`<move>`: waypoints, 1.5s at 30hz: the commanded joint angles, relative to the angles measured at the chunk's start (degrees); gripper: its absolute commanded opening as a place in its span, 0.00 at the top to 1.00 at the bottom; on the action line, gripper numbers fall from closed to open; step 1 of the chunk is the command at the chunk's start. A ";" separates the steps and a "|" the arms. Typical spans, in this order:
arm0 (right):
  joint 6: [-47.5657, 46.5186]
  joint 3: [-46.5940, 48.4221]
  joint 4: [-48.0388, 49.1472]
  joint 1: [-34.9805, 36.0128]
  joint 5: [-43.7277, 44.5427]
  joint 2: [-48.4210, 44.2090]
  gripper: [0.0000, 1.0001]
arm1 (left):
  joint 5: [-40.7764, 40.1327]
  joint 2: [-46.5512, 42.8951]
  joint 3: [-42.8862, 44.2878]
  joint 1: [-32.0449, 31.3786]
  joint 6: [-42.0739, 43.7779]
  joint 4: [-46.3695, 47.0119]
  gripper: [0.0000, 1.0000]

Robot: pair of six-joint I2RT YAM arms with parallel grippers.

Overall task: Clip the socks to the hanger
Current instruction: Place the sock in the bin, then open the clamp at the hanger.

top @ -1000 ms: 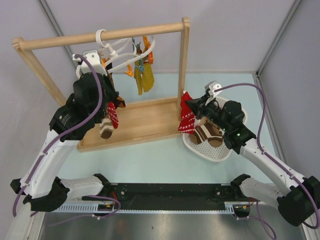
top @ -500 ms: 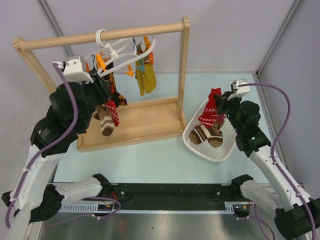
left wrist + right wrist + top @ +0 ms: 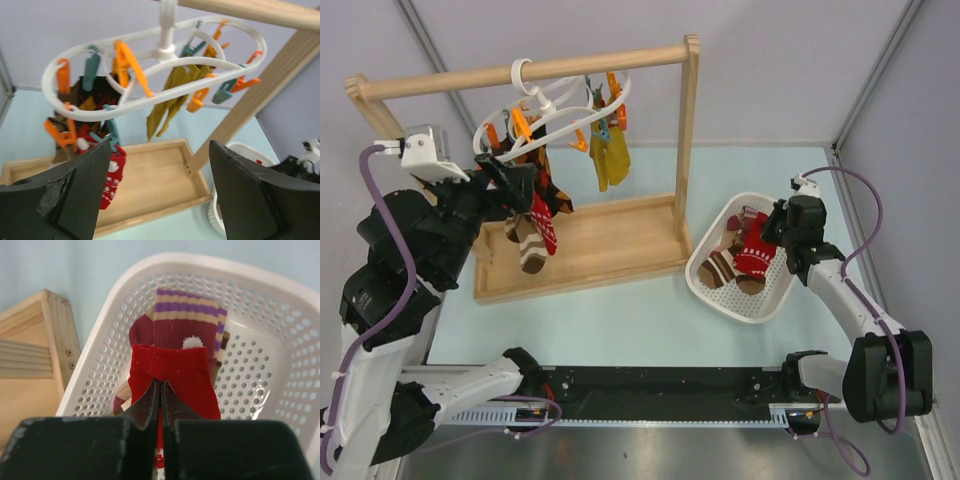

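From above, the hanger (image 3: 555, 110) is hanging on the wooden rail (image 3: 440, 80) near the far edge of the tabletop (image 3: 620, 310). A red sock (image 3: 544, 230) and a brown sock (image 3: 530, 255) are hanging at its left end, and the left gripper (image 3: 517, 178) is just beside them. In the left wrist view, its jaws are standing wide apart, holding nothing. In the right wrist view, the right gripper (image 3: 159, 390) is pinching a second red sock (image 3: 177, 370) over the basket (image 3: 270, 325).

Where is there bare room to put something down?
The blue tabletop between the wooden frame and the arms' bases is bare. The basket is crowded with socks, and so is the left end of the hanger.
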 commanded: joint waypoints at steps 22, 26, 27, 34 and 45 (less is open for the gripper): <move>-9.41 0.13 34.82 18.92 -18.10 -7.31 0.20 | -1.54 7.44 -12.07 -1.87 -4.32 19.92 0.20; -7.56 2.06 45.14 22.36 -22.93 -1.34 0.14 | -2.25 7.26 -13.57 -1.96 -4.32 22.92 0.25; -7.30 2.67 46.64 22.89 -24.68 1.37 0.14 | -2.68 7.43 -13.39 -1.96 -4.24 23.01 0.25; -5.19 10.23 58.23 27.64 -30.85 12.01 0.09 | -4.36 8.40 -12.78 -1.96 -3.62 23.88 0.35; -0.70 21.91 66.08 31.33 -34.54 23.80 0.09 | -6.29 9.28 -11.72 -1.96 -3.18 23.45 0.62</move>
